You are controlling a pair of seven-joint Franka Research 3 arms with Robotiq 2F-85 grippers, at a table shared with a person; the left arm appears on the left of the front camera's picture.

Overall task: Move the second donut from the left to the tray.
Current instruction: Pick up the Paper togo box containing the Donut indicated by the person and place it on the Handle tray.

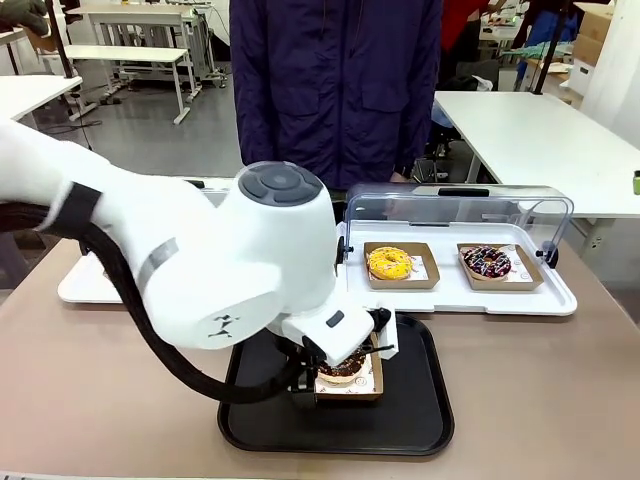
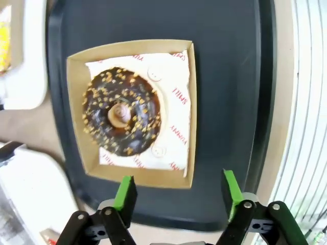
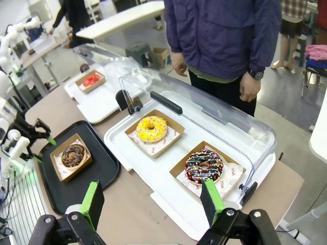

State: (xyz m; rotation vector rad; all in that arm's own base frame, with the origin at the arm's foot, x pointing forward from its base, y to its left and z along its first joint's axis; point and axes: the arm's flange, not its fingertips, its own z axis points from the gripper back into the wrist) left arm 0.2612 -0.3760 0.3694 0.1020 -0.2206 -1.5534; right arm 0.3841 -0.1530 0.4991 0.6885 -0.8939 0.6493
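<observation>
Lift left gripper straight up, jaws wide, clear of chocolate donut near tray back edge.

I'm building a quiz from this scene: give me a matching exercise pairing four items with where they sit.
Items:
1. chocolate-glazed ring donut with light flecks
2. yellow-glazed ring donut
3. dark ring donut with colourful sprinkles
4. red-glazed donut

Places:
A. on the farther white tray, in the right wrist view
B. on the large flat black plastic tray
C. on the nearer white tray, at the end next to the right gripper
D. on the nearer white tray, next to the black tray

Pairs: 1-B, 2-D, 3-C, 4-A
</observation>
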